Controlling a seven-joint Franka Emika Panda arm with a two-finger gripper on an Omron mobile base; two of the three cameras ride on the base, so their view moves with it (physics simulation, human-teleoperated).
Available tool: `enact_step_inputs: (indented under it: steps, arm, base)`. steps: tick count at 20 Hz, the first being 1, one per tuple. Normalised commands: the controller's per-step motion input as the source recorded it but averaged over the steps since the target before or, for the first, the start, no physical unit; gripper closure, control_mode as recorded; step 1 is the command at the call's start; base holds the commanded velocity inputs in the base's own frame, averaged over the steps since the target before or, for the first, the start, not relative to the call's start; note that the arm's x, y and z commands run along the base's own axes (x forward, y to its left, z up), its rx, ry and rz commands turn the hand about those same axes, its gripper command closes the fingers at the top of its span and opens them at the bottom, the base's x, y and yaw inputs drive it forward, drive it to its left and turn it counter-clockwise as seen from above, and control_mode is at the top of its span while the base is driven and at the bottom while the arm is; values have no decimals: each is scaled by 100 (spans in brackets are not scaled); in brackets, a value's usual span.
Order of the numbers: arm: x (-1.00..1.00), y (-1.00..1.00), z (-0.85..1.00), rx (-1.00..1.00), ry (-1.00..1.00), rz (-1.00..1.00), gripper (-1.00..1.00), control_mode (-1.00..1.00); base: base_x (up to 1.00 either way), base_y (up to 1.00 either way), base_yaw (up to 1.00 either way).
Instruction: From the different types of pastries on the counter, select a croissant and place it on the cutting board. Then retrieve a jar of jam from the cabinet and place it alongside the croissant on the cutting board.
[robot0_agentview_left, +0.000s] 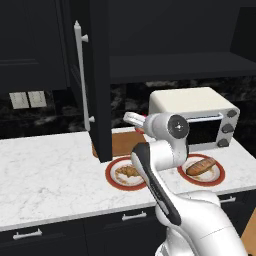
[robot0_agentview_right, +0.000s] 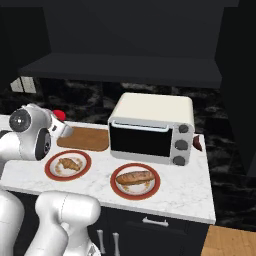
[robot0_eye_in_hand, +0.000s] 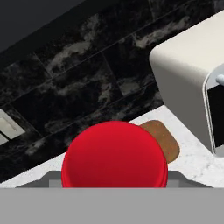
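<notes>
Jam jar carried toward the cutting board.
The gripper (robot0_agentview_right: 60, 120) held the jar (robot0_eye_in_hand: 114, 154) clamped, lid facing the camera; the cutting board (robot0_eye_in_hand: 164, 138) lay just beyond it, while the croissant (robot0_agentview_right: 69, 163) sat on its plate.

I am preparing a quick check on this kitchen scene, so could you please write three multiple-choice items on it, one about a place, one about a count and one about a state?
1. Where does the croissant lie?
A. on the cutting board
B. on a red-rimmed plate
C. on top of the toaster oven

2. How many red-rimmed plates stand on the counter?
A. one
B. two
C. three

3. How does the cabinet door stand?
A. swung open
B. shut
C. taken off

Answers:
1 B: the croissant sits on the left plate, in front of the cutting board.
2 B: the other plate carries the oblong loaf.
3 A: the door juts out over the counter, edge-on.
</notes>
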Motion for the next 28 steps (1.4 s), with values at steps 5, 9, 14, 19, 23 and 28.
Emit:
enact_step_inputs:
  steps: [5,9,14,19,23,28]
  arm:
    - [15,12,-11,14,4,0,100,-100]
    - [4,37,-63,4,16,0,100,-100]
    - [5,27,-48,7,17,0,100,-100]
    - [24,0,0,6,1,0,100,-100]
    - [16,-2,0,0,1,1,100,-100]
    - [24,-8,-23,-3,9,2,100,-100]
  base:
    - [0,0,0]
    - [0,0,0]
    - [0,0,0]
    - [0,0,0]
    - [0,0,0]
    - [0,0,0]
